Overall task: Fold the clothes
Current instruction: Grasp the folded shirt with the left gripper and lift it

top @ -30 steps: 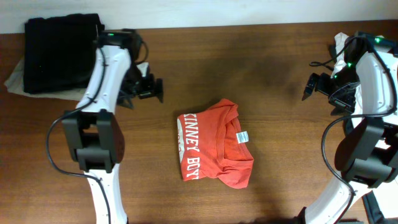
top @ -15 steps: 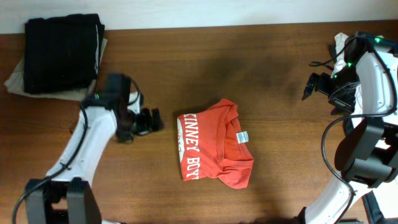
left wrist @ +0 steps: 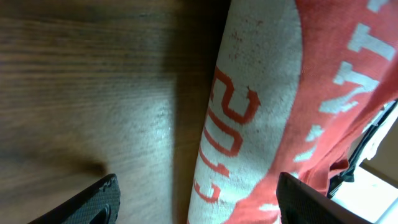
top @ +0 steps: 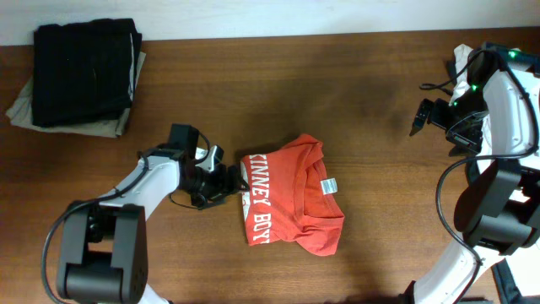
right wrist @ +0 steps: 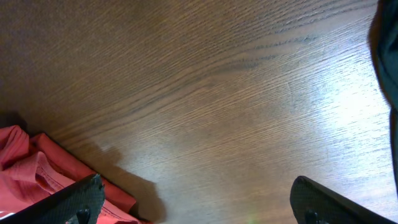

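Note:
The red-orange T-shirt (top: 291, 196) lies folded into a compact bundle in the middle of the wooden table, white lettering along its left edge and a small white tag on top. My left gripper (top: 226, 180) is open at the shirt's left edge; the left wrist view shows the lettered fold (left wrist: 249, 112) between its spread fingers (left wrist: 196, 202). My right gripper (top: 419, 116) is open and empty at the far right, well away from the shirt. In the right wrist view its fingers (right wrist: 199, 202) hang over bare wood, with a corner of the shirt (right wrist: 28, 168) at lower left.
A stack of folded dark clothes on a beige one (top: 84, 72) sits at the back left corner. A white cloth (top: 462, 63) shows at the right edge behind the right arm. The table's far edge runs along the top.
My left arm has swung down and to the right, from near the dark stack to the shirt's left edge. The right arm and the shirt have not moved.

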You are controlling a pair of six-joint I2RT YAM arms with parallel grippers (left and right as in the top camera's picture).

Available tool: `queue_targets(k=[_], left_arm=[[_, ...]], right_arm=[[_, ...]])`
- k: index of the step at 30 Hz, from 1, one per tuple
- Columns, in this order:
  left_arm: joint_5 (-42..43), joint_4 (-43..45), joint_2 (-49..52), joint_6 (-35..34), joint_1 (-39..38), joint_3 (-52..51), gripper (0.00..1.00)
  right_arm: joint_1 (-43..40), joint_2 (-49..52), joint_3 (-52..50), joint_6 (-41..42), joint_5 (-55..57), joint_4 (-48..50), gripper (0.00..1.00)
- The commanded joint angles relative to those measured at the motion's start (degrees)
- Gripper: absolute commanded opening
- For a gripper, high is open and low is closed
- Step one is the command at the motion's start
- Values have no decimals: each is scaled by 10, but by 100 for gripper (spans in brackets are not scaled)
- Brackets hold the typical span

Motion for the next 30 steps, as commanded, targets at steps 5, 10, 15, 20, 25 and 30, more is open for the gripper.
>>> queue_targets(k=[5, 10, 15, 20, 25, 30], left_arm=[[65, 91, 47, -69, -51, -3, 80], [65, 109, 52, -93, -75, -3, 77], [66, 110, 52, -95, -82, 0, 1], [-76, -24, 52, 34, -63, 164, 0], [-212, -99, 66, 155, 12, 329, 0], [-243, -31, 101, 225, 82, 347, 0]], right_arm=[[0, -19, 5, -2, -1, 0, 99], [0, -19, 5, -2, -1, 1, 99], [0, -19, 5, -2, -1, 0, 99], [0, -19, 5, -2, -1, 0, 99], [0, -19, 5, -2, -1, 0, 99], [0, -19, 5, -2, -1, 0, 99]])
